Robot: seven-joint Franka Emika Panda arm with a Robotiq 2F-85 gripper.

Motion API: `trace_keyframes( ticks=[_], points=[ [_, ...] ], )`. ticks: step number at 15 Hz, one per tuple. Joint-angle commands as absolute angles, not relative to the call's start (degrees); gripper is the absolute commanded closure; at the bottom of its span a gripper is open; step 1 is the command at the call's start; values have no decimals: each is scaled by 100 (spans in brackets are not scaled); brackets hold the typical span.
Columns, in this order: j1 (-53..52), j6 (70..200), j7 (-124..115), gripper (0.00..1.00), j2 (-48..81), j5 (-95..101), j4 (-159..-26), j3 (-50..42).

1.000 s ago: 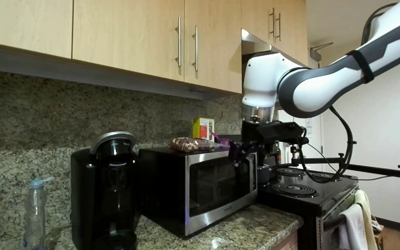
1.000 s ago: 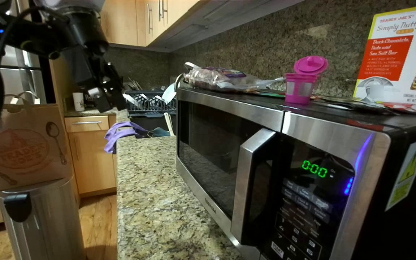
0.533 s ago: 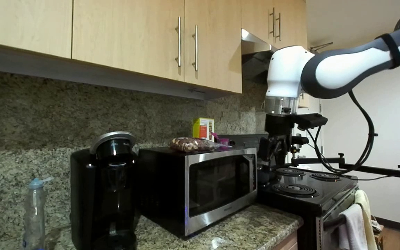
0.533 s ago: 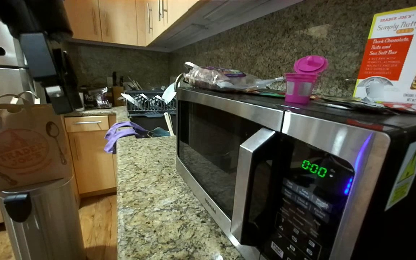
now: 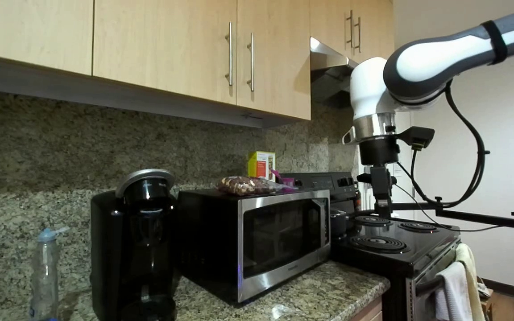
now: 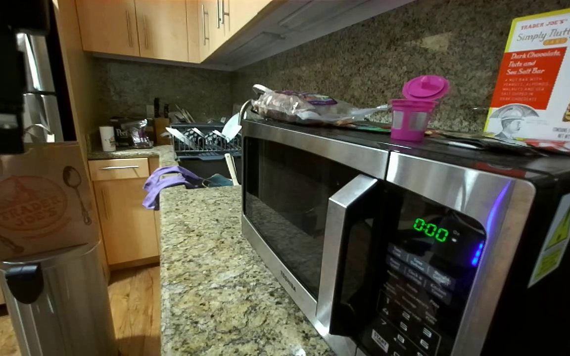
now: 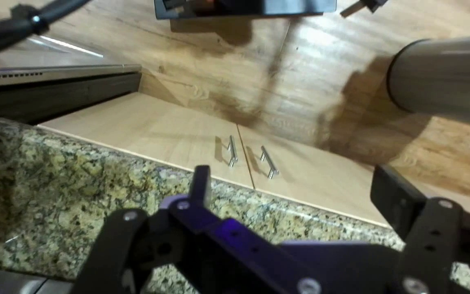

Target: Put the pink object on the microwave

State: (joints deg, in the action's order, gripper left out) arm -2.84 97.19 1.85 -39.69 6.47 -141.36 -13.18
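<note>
The pink object is a small magenta cup with mesh sides and an open lid. It stands upright on top of the microwave, near its front edge. In an exterior view the cup shows partly behind a bag. The microwave is silver with a dark glass door, which is shut. My gripper is open and empty, pointing down near the counter's front edge. In both exterior views the gripper, here and here, is apart from the microwave and the pink cup.
A bag of brownish food, flat packets and a bar box are also on the microwave. A black coffee maker stands beside it. The stove is on its other side. Cabinets hang above.
My gripper has moved away from the microwave, rightward in one exterior picture and leftward in another, and has turned to point downward. The pink cup and microwave have not moved.
</note>
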Motion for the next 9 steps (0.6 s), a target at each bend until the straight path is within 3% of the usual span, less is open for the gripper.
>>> trace_keyframes(
  ticks=[1, 9],
  points=[
    [36, 9524, 441, 0, -3863, 484, -14040, -1099],
    [48, 9415, 551, 0, -3674, 468, -13922, -1107]
  ],
)
